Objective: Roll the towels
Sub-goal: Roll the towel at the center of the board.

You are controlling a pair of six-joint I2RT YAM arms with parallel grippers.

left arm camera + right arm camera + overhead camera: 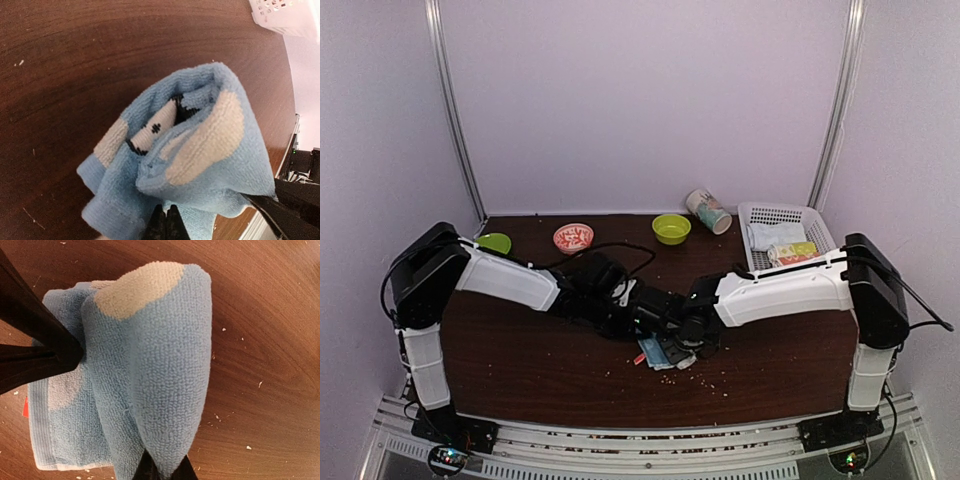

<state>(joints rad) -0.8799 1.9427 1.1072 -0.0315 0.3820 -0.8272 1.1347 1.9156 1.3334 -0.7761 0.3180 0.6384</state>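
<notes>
Where left tool [163, 226] pinches, blue towel [195, 150] bunched

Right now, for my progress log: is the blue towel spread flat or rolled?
Partly rolled: the blue towel curls into a loose tube, one flat part beside it.

I count two hands of mine, one left hand [165, 225] and one right hand [164, 471], and one light blue towel [165, 365]. The worktop [520, 365] carries three bowls: one green bowl [495, 242], one red-patterned bowl [573, 237] and one yellow-green bowl [671, 228]. It also has one printed cup [708, 211] and one white basket [775, 212] with two rolled cloths, a pale roll [773, 236] and a yellow-green roll [794, 251].
</notes>
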